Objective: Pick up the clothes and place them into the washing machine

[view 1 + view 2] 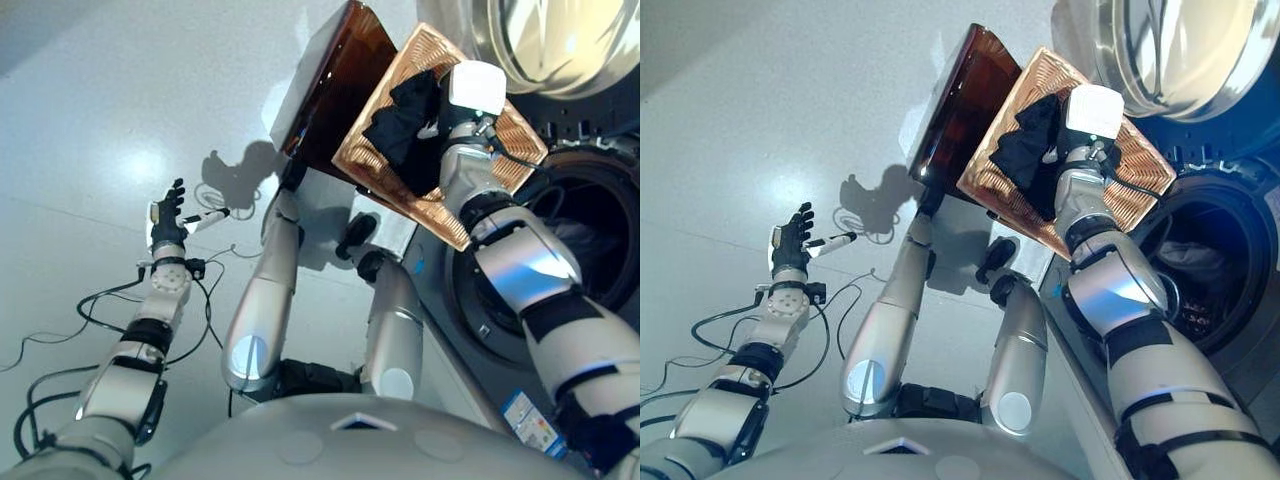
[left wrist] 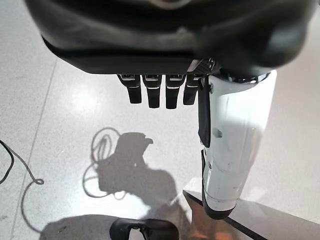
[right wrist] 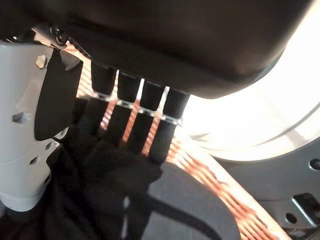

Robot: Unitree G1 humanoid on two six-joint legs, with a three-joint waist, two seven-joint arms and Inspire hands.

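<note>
Black garment in wicker basket above washing machine. Soft, light, limp: grasp bunched middle. Right hand fingers extended into cloth, not clamped. Left hand relaxed, empty, over floor.

My dark right hand with its white thumb cover sits over a black cloth garment. The square woven basket is copper-orange with a ribbed weave; the glossy furniture beside it is dark brown. The washing machine is grey with a silver drum door. Pale grey speckled floor. My left hand is black.
</note>
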